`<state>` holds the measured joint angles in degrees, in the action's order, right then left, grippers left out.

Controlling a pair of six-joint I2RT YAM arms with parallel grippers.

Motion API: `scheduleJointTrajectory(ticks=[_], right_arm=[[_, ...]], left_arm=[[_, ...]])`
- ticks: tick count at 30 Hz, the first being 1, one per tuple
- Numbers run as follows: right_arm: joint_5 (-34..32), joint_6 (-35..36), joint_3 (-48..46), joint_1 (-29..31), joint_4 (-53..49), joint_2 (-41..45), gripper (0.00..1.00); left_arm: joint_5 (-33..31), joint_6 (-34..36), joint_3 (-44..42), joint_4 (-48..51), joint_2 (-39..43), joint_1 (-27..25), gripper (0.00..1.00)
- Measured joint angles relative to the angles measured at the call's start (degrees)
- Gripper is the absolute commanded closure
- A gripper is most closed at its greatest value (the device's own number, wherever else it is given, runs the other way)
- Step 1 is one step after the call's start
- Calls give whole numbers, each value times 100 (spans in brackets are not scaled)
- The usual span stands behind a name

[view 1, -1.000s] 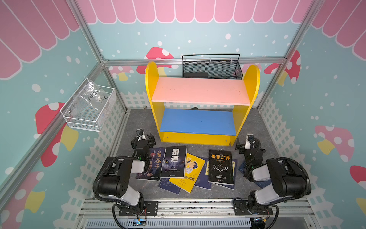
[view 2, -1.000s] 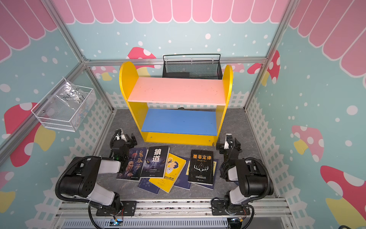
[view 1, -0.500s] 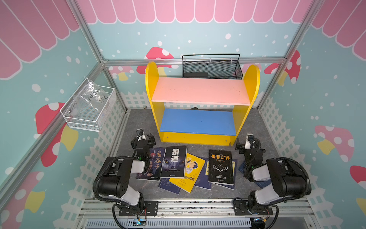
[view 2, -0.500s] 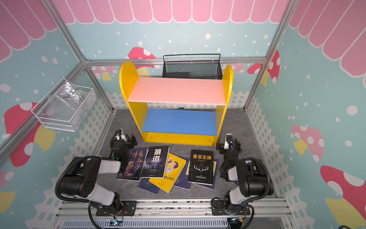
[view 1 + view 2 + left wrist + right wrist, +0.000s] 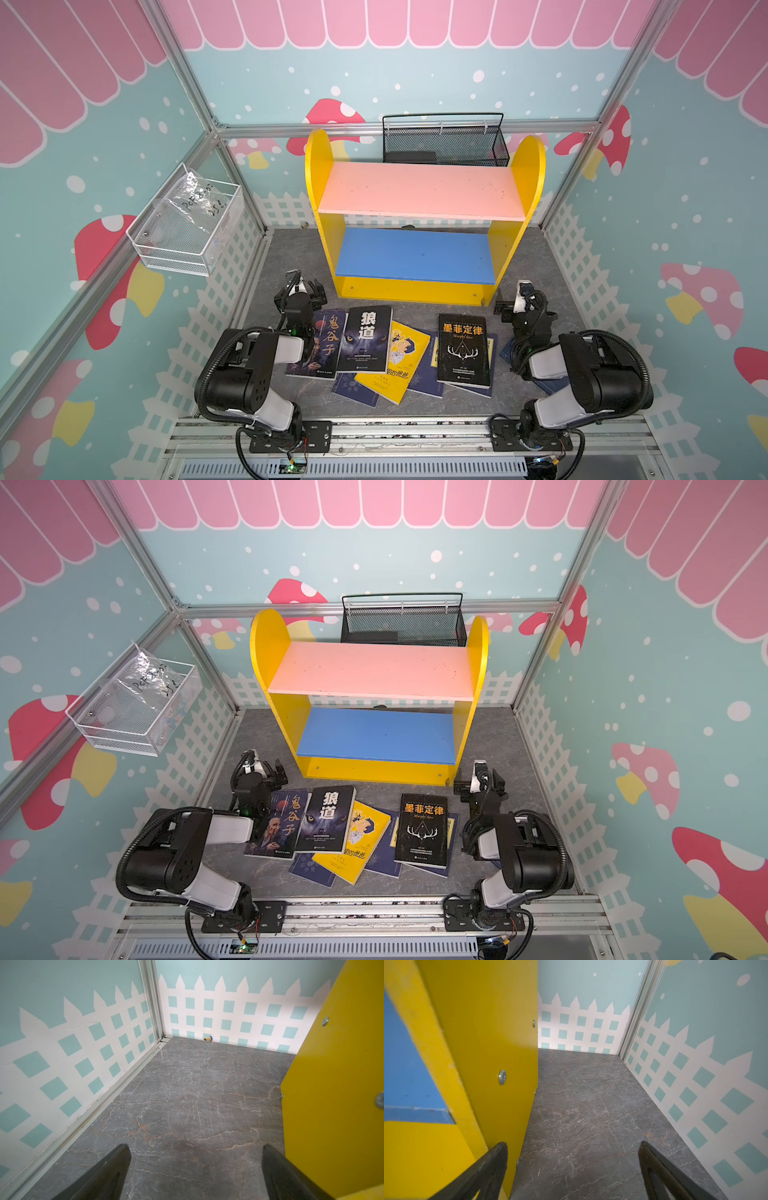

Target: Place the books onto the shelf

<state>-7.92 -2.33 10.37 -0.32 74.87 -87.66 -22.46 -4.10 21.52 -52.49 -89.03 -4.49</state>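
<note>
Books (image 5: pixel 370 345): lay flat on floor (image 5: pixel 291 257), 6 o'clock of shelf (image 5: pixel 419 191); long axes approx 12–6.
L gripper (image 5: pixel 195 1145): wide, empty; nearest book at 5 o'clock, prob. the closer arm.
R gripper (image 5: pixel 572 1142): wide, empty.

My left gripper (image 5: pixel 194 1153) faces bare grey floor (image 5: pixel 187 1095) running to the fence-painted wall (image 5: pixel 228 1012), with the yellow side panel (image 5: pixel 332 1084) close beside it. My right gripper (image 5: pixel 573 1147) has a like lane past the other side panel (image 5: pixel 483 1043). The books (image 5: pixel 365 338) cover the floor between my arms, before the shelf (image 5: pixel 415 253).
</note>
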Motion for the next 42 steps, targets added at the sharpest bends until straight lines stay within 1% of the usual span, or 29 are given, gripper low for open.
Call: scheduleJointTrajectory(ticks=[5,7,9,12,15,18,21,25,29,32,34,36,38,40,42], right_arm=[[-11,-2,0,0,-2,0,0],[-120,-20,22,2,-138,98,0],[-295,-81,273,2,-848,450,0],[-293,-107,1167,0,-2124,1058,0],[-164,-306,2013,-87,-3141,1545,1],[142,-828,2354,-57,-3936,1998,0],[205,-1384,2273,127,-4627,2465,0],[444,-2500,1847,439,-5377,3215,0],[1377,-3501,1244,885,-6192,3919,0],[1558,-3974,839,931,-6951,4562,0],[1539,-4218,647,931,-7396,5097,0],[1499,-4444,581,931,-7794,5635,0],[1502,-4594,581,931,-7987,5989,0],[1574,-4690,584,931,-8115,6133,0],[1753,-4778,581,933,-8185,6054,0]], left_arm=[[-17,-2,0,15,9,-4,0],[-57,-11,7,179,111,-15,0],[-308,24,96,592,376,-133,0],[-487,33,625,1668,1099,-417,1],[-345,-275,1325,2533,1834,-544,1],[-61,-898,1779,3283,2417,-715,1],[369,-1650,1766,3923,2920,-1032,1],[1029,-2920,1296,4542,3456,-1589,1],[1327,-3963,815,4994,3696,-2518,1],[1381,-4428,667,5211,3733,-3060,1],[1373,-4621,634,5287,3735,-3241,1],[1353,-4741,603,5324,3742,-3324,1],[1322,-4819,581,5353,3753,-3348,1],[1327,-4905,570,5377,3762,-3353,1],[1351,-5007,570,5375,3751,-3405,1]])
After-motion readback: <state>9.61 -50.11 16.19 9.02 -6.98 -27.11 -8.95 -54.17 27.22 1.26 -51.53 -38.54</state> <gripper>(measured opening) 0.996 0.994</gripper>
